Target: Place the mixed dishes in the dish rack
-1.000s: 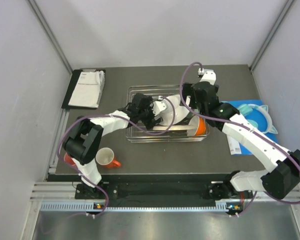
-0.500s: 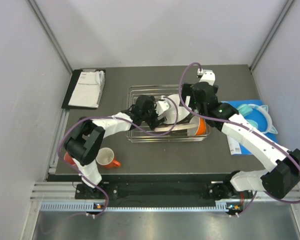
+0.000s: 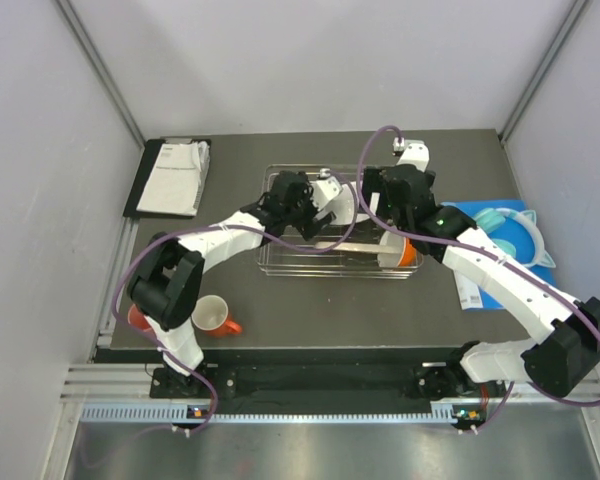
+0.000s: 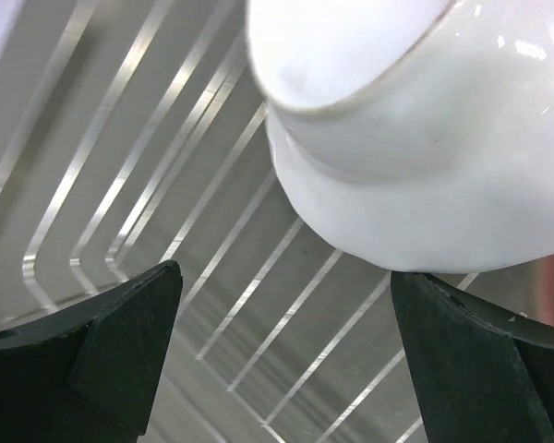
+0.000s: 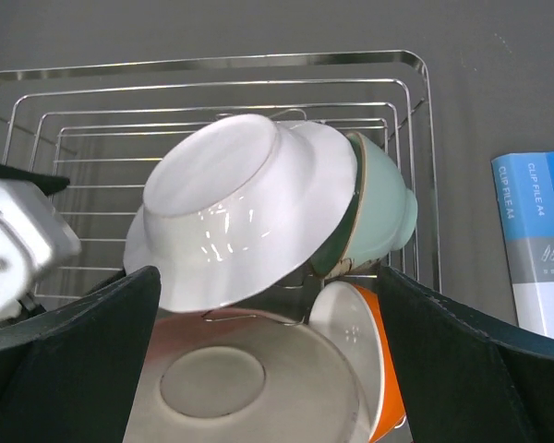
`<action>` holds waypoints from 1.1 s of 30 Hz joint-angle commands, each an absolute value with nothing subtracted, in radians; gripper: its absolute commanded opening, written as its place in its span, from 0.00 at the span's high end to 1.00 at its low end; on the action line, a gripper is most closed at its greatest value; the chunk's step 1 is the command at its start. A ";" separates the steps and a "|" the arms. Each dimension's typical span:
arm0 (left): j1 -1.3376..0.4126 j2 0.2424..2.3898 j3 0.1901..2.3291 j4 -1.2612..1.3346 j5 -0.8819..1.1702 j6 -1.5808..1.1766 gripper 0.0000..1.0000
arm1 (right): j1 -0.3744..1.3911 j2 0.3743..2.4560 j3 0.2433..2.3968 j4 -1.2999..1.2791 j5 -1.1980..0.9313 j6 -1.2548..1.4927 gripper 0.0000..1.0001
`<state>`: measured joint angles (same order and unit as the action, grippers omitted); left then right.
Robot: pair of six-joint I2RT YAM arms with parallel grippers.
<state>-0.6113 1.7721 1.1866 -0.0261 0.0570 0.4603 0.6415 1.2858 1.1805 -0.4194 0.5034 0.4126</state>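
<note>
Left claw (image 4: 284, 281) hangs over the dish rack (image 3: 280, 262), jaws spread wide, nothing between them. The white bowl (image 4: 425, 138) fills the view just past my fingers (image 4: 120, 341), clear of both, with rack wires running underneath.

Right claw (image 5: 268, 275) is spread wide too and empty, hovering above the rack's right end and looking down into it. From up here the white bowl stands tipped on its rim, underside towards me, leaning on the mint green bowl (image 5: 383, 212) to its right. Lower in this view lies the pale plate (image 5: 245, 388), and I cannot tell which face is up. Beside it is the orange mug (image 5: 374, 369), on its side with its white lining showing. All four sit inside the rack, mid-table (image 3: 310, 310).

Out near my left arm's base another orange mug (image 3: 215, 317) stands upright. A reddish cup (image 3: 135, 320) is just beside it, half hidden by the arm. A black tray (image 3: 133, 200) with papers sits at the far left corner, and a blue file (image 5: 535, 240) lies right of the rack.
</note>
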 commanded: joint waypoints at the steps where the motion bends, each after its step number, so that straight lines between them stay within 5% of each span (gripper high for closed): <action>1: -0.588 1.732 1.284 0.083 0.046 0.420 0.01 | 0.658 1.275 1.224 -0.403 0.515 0.414 0.00; 22: -0.586 1.764 1.443 0.005 0.051 0.377 0.01 | 0.663 1.243 1.186 -0.387 0.532 0.417 0.00; 33: -0.633 1.767 1.327 0.005 0.109 0.422 0.01 | 0.661 1.169 1.095 -0.348 0.551 0.413 0.00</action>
